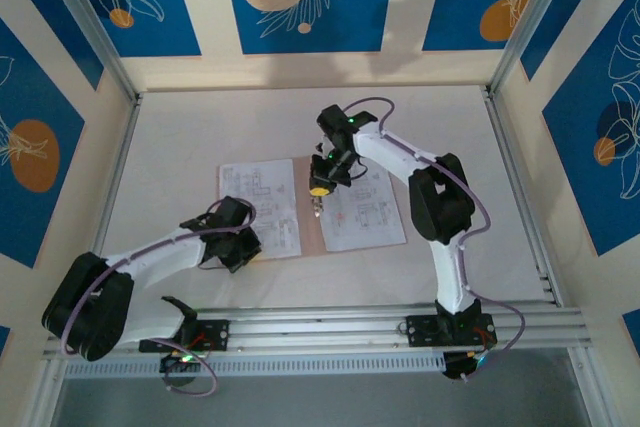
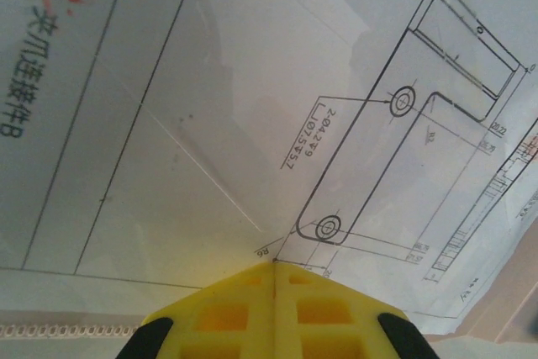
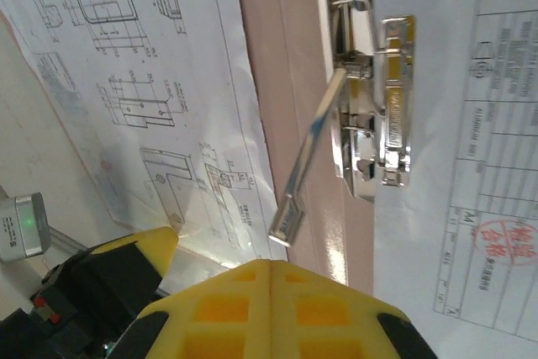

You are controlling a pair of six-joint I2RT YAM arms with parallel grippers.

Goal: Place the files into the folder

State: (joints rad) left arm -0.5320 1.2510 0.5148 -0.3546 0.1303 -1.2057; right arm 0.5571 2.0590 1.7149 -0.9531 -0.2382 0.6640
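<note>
The folder (image 1: 312,235) is laid at the middle of the counter (image 1: 180,137), a strip of it left bare between a left sheet (image 1: 262,190) and a right sheet (image 1: 368,215). A clip (image 3: 376,98) is seated on that strip, against the right sheet's edge. The left hand (image 2: 273,268) is placed over the left sheet's near edge, the right hand (image 3: 271,262) above the strip.

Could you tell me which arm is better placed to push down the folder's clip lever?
Right, I think. The right gripper, shut, hangs just by the raised lever on the folder; the left gripper, also shut, is over the left sheet, away from it.
</note>
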